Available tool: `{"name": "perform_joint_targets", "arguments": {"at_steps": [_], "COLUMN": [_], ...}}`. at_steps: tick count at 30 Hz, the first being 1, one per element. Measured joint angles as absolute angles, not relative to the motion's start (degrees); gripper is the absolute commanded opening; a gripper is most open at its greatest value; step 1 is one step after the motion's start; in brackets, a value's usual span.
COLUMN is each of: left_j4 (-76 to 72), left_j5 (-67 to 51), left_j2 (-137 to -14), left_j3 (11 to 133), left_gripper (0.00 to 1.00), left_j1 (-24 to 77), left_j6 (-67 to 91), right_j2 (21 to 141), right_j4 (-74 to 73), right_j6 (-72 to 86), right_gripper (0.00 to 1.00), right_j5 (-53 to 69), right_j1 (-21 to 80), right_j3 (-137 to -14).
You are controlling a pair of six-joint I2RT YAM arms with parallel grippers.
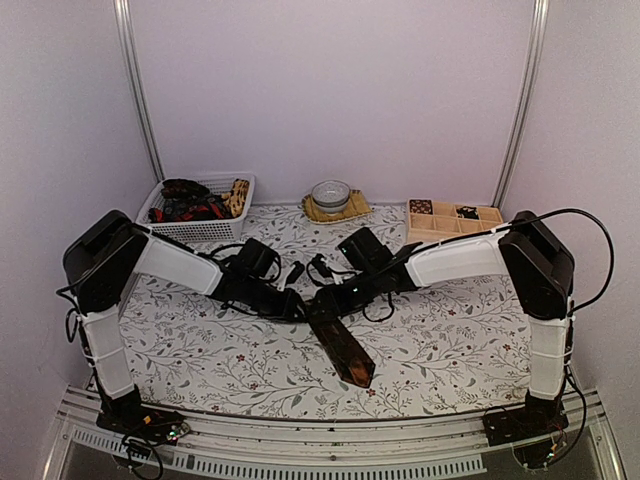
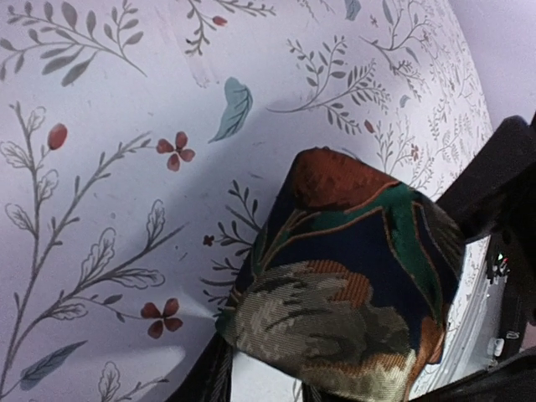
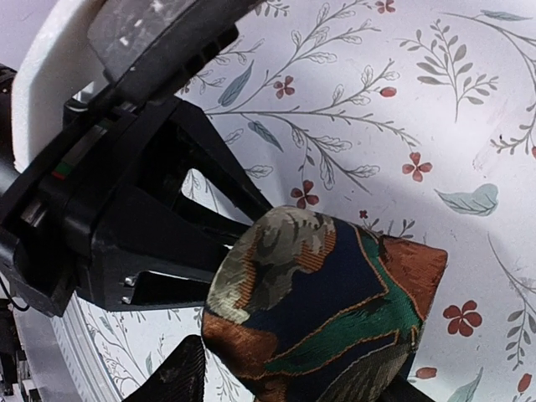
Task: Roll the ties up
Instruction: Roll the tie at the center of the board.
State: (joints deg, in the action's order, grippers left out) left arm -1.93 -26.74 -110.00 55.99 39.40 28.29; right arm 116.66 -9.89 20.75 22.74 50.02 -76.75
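Left arm [image 1: 175, 262], right arm [image 1: 455, 260]: white shells, black joints, thin black cables [image 1: 609, 255].

We can read no text, label, brand or number in any of the views. The few pale marks on the black plastic housing [image 3: 151, 33] of the other arm, seen from the right wrist camera, are too blurred to make out.

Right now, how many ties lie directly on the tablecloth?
1: the tie at the centre, its tip pointing toward the near edge. More may lie piled in the basket at back left, too tangled to count.
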Motion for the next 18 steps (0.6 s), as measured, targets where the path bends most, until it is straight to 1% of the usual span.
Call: {"name": "perform_joint_targets", "arguments": {"at_steps": [3,6,10,15,18], "left_j4": [-2.04,-1.13,0.69,2.00,1.93], "left_j5": [-26.87,-26.74,-26.76,-27.20,-29.04], "left_j2": [-109.45,-107.20,-102.98,-98.24,-97.65], "left_j3": [55.22,53.58,52.95,52.99,53.32], "left_gripper": [0.28,0.34,0.41,0.55,0.68], "left_j1": [39.72,39.72,39.20,37.87,36.40], "left_j6": [28.56,28.56,27.62,26.00,25.19], "right_j2": [116.64,116.64,116.64,116.64,116.64], "right_j4": [-9.87,-9.78,-8.73,-7.35,-6.94], "right_j6": [20.58,20.16,19.59,19.05,18.57], "right_gripper": [0.55,0.52,0.51,0.51,0.51], "right_j5": [22.57,22.50,22.52,22.55,22.52], "right_j1": [50.06,50.17,50.24,50.24,50.24], "right_j3": [-75.96,-75.18,-74.11,-73.17,-72.93]}}
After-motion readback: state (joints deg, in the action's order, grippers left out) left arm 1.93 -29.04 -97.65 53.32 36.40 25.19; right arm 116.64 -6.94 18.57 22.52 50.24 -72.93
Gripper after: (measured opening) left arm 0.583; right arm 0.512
